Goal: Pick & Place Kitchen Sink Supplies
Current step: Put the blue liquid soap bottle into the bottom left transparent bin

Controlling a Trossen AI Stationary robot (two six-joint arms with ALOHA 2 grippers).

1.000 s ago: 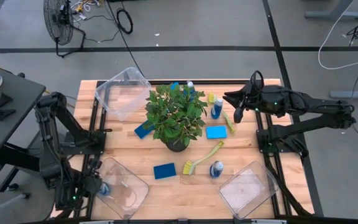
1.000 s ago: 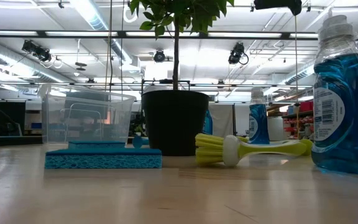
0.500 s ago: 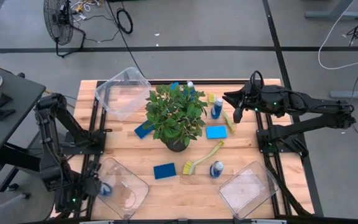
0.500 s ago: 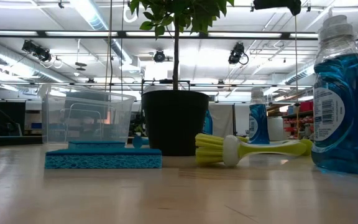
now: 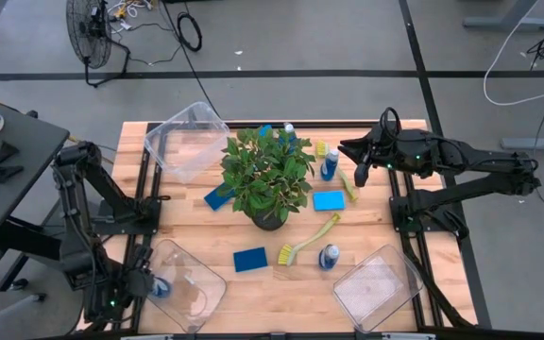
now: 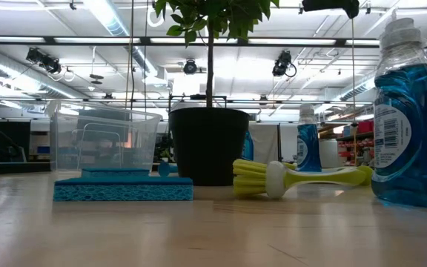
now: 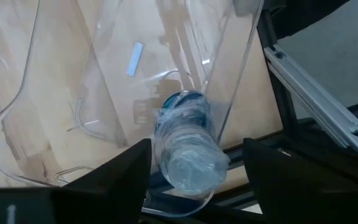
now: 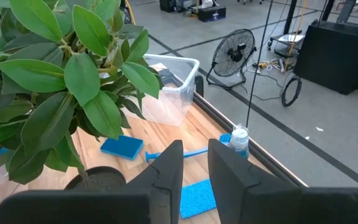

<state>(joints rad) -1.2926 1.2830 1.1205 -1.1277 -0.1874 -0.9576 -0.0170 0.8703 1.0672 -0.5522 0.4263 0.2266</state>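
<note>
A blue bottle [image 7: 188, 146] is standing upright below the left gripper's [image 7: 194, 163] open fingers, at the clear bin [image 7: 104, 81].

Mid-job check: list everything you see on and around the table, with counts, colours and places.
Bins: 3, clear; far-left corner, near-left, near-right.
Potted plant: 1, green leaves and black pot; table centre.
Bottles: 4, blue with pale caps; behind the plant, right of the plant, near edge by the near-right bin, at the near-left bin's corner.
Sponges: 3 clear, blue; left of the plant, right of it, in front of it.
Dish brushes: at least 2, yellow-green; in front of the plant, right of it.
Fan: 1, black; on the floor beyond the table.
Left gripper: at the near-left bin, by that bottle.
Right gripper: open, empty, above the far-right bottle area.
</note>
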